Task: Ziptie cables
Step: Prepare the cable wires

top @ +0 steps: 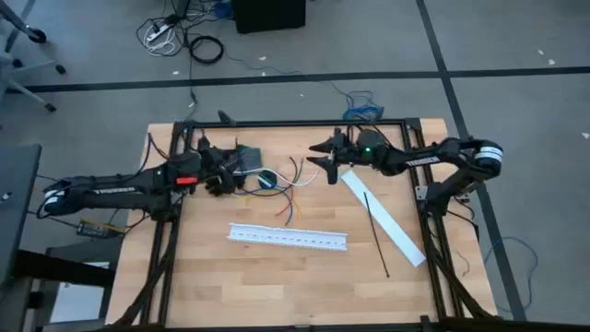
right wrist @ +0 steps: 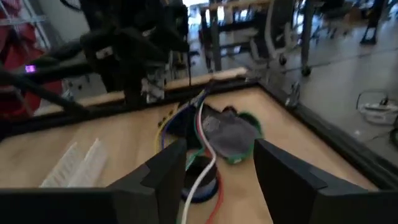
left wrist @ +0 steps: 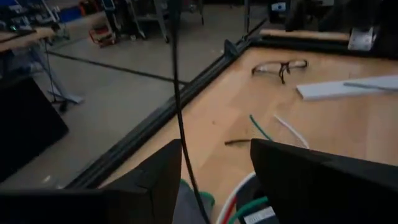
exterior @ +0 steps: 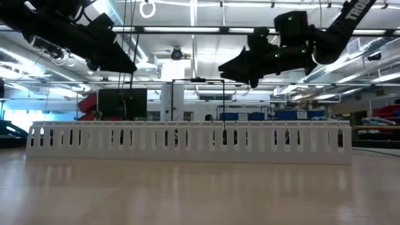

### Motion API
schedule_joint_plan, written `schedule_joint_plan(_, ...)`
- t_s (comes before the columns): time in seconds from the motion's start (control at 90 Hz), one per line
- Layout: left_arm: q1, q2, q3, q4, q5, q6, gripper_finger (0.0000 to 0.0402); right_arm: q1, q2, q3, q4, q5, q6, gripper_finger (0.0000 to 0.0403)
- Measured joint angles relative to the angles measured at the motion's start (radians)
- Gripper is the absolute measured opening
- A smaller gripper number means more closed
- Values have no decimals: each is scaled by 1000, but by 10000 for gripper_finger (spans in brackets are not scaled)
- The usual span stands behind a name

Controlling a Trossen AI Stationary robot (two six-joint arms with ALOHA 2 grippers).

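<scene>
My left gripper (top: 221, 175) sits over the far-left part of the table, fingers spread apart w/ a thin black strand between them, right by a grey-and-green board w/ leads (right wrist: 229, 134). My right gripper (top: 324, 159) hangs above the far middle of the table, also spread wide & empty; in the low view it's clearly up off the surface.

The cables (top: 281, 189), a loose bunch of thin short wires in white, red, blue & other colours, lie on the wood between my two grippers, nearer the left one. Not gathered yet. The ziptie (top: 376, 234), a thin straight black plastic strap, lies near the right side, partly across a flat white plastic strip (top: 383, 217), well apart from the wires. The long white slotted plastic channel (top: 288, 238) lies nearer the front, not involved.

My read: early step, approach before any pickup; nothing held, nothing bundled. Next move prob. needs one gripper to drop & pinch the wires together into one bunch, the other to go get the strap. Strap's very thin & flat, so a low, precise pinch.
</scene>
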Motion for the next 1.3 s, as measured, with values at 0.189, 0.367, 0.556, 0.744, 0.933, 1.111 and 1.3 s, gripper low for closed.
schedule_joint_plan(0.189,0,97,0,25,70,4,187,22,46,40,-78,0,-45,182)
schedule_joint_plan(0.367,0,170,0,30,18,68,187,42,54,45,-91,-1,-94,180)
schedule_joint_plan(0.556,0,180,51,-1,-185,-46,187,37,54,45,-108,0,-109,174)
schedule_joint_plan(0.744,0,178,169,-206,-274,-211,187,25,53,45,-135,2,-126,174)
schedule_joint_plan(0.933,4,178,261,-483,-337,-513,187,14,53,45,-153,11,-163,171)
schedule_joint_plan(1.111,22,189,268,-694,-362,-736,187,12,53,45,-158,11,-181,171)
schedule_joint_plan(1.3,22,243,253,-713,-363,-831,187,12,53,44,-180,10,-195,173)
